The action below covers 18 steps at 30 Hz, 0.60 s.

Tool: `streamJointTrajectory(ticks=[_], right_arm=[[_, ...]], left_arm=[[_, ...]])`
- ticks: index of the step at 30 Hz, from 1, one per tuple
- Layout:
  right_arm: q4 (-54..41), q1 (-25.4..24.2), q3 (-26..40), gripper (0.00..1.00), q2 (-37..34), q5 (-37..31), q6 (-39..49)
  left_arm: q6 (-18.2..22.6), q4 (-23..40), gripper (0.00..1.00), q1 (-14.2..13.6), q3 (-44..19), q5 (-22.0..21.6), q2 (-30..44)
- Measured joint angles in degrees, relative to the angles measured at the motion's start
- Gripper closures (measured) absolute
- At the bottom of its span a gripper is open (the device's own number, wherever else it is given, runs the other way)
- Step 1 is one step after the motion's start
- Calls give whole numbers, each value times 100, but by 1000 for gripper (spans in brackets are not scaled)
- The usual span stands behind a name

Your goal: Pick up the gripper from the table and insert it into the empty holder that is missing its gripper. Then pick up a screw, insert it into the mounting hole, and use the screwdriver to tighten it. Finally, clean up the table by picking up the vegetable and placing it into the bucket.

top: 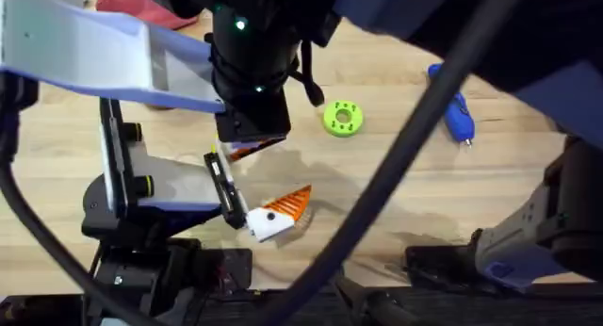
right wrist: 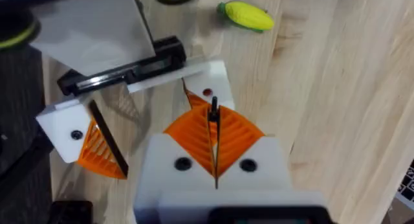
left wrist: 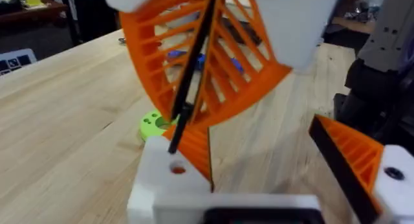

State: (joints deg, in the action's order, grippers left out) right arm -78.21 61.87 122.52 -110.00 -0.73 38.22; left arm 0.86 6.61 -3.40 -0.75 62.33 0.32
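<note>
My left gripper (top: pixel 251 187) is open, its two white-mounted fingers wide apart (left wrist: pixel 272 179). One finger's white holder (left wrist: pixel 169 179) has a mounting hole in it, and the orange gripper pad (left wrist: pixel 194 149) sits in that holder. My right gripper (right wrist: pixel 215 143) is shut on a thin black screw (right wrist: pixel 213 109) and hangs over that finger (top: pixel 247 147), with the screw tip just above the hole (left wrist: pixel 174 145). The blue screwdriver (top: pixel 457 114) lies at the back right. The yellow-green vegetable (right wrist: pixel 246 15) lies on the wood beyond the left gripper. The bucket is out of view.
A bright green disc with holes (top: pixel 342 119) lies behind the grippers, left of the screwdriver. A red cloth (top: pixel 141 4) lies at the far left edge. The right arm reaches across the middle, close under the camera, and hides much of the wooden table (top: pixel 424 194).
</note>
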Motion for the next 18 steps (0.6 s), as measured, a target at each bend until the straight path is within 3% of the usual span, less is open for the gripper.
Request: streamJointTrajectory(ticks=[18], right_arm=[[-107, 76, 0, 995, -1, 173, 44]], left_arm=[[0, 0, 50, 0, 0, 0, -2]])
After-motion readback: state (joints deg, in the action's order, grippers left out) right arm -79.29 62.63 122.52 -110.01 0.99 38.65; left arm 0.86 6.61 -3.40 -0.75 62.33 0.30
